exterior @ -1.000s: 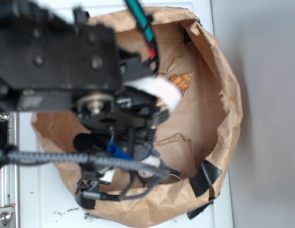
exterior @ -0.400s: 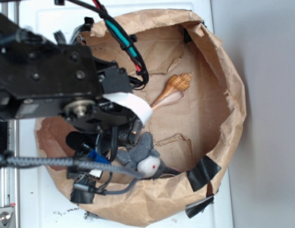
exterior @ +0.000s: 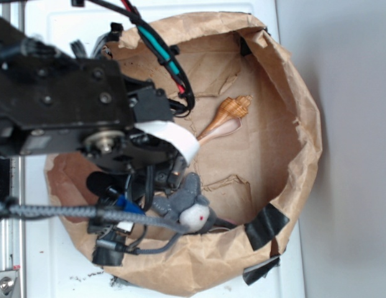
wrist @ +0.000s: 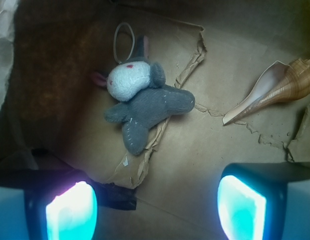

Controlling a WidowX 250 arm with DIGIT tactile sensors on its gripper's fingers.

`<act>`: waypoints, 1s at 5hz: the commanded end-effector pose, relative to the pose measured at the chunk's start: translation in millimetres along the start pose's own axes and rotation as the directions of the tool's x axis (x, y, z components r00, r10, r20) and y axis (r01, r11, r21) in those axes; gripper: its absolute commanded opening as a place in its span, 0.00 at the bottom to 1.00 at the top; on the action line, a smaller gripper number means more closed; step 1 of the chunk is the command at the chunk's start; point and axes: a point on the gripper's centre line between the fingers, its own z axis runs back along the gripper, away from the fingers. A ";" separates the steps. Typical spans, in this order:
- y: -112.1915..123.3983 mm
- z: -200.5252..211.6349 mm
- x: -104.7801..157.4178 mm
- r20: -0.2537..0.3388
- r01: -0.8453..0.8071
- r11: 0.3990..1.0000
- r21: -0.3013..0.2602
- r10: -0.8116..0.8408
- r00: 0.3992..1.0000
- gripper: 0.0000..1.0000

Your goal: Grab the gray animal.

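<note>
From my station I saw the gray animal (wrist: pixel 145 100) lying on its side on the creased floor of a brown paper bag (exterior: pixel 292 155) whose rim had been rolled down into a rough, crumpled bowl. The toy was soft felt with visible light stitches, stubby rounded limbs, a fuzzy white round face with small red dots, and a thin loop of cord at its head. It rested across a torn, ragged seam in the paper. To its right, well apart, lay a seashell (wrist: pixel 274 87), smooth and pale along its long opening, ribbed and orange-tan on its spiral end. In the wrist view the gripper (wrist: pixel 157 207) had its fingers spread wide, two glossy pads (wrist: pixel 72 210) glowing teal at the bottom corners, holding nothing. The animal sat ahead of them, apart from both and nearer the left-hand pad. In the exterior view the black arm (exterior: pixel 68 105), trailing cables, covered much of the bag, so I could not quite judge how high the fingers were above the paper. Black tape (exterior: pixel 267 226) patched the bag's rim. I could read no writing anywhere.
</note>
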 end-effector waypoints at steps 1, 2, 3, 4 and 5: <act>33.1 23.3 21.6 0.135 -0.045 0.998 0.052 0.037 0.990 1.00; 46.7 17.7 26.5 0.125 -0.081 0.994 0.072 0.072 0.990 1.00; 56.6 8.7 31.1 0.106 -0.116 0.989 0.092 0.106 0.989 1.00; 57.0 0.2 32.6 0.089 -0.104 0.988 0.110 0.095 0.992 1.00; 53.3 -24.6 32.0 0.031 -0.082 0.989 0.126 0.079 0.996 1.00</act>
